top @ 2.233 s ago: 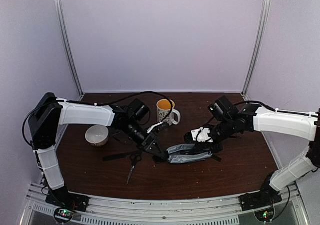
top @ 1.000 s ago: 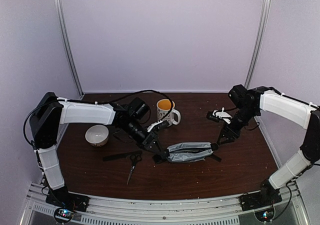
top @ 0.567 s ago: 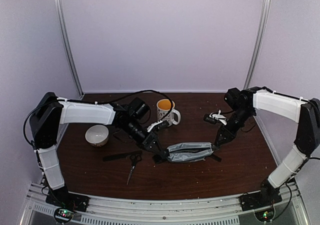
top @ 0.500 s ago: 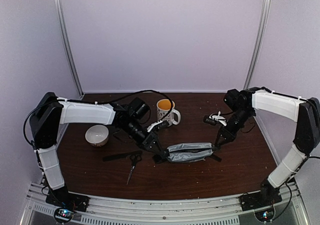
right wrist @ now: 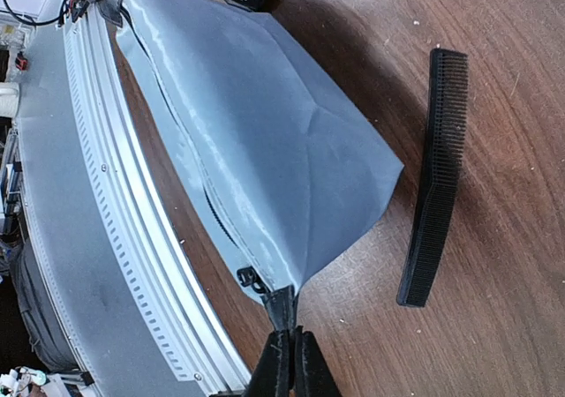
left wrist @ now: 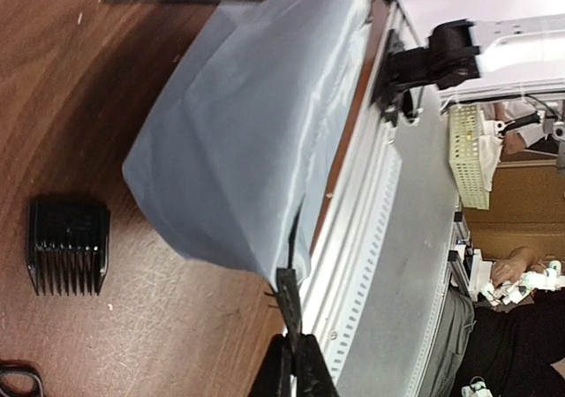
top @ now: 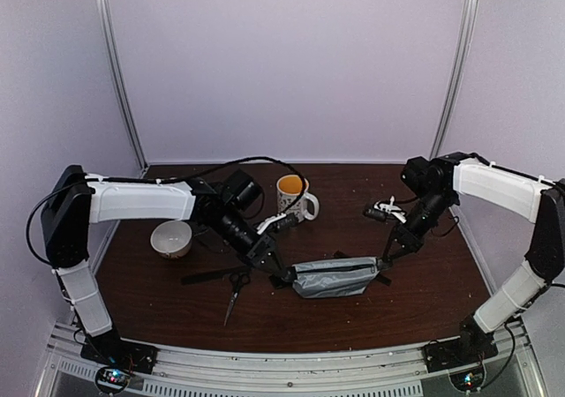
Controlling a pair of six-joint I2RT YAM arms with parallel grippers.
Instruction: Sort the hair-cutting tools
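Observation:
The grey zip pouch point(top: 334, 276) hangs stretched between both grippers just above the table. My left gripper point(top: 281, 279) is shut on the pouch's left end tab point(left wrist: 296, 362). My right gripper point(top: 382, 258) is shut on the right end tab point(right wrist: 290, 348). A pair of black-handled scissors point(top: 237, 285) and a flat black comb point(top: 212, 275) lie left of the pouch. In the left wrist view a small black block point(left wrist: 68, 243) lies by the pouch point(left wrist: 247, 141). In the right wrist view a second comb point(right wrist: 437, 176) lies beside the pouch point(right wrist: 256, 141). The silvery-black tool is not visible.
A patterned mug point(top: 296, 196) stands at the back middle. A white bowl point(top: 171, 238) sits at the left. The table's front edge with its metal rail point(top: 282, 362) is close to the pouch.
My right arm swung out to the right and closed on the pouch's right tab. The pouch now sits a little nearer the front, pulled taut between both grippers.

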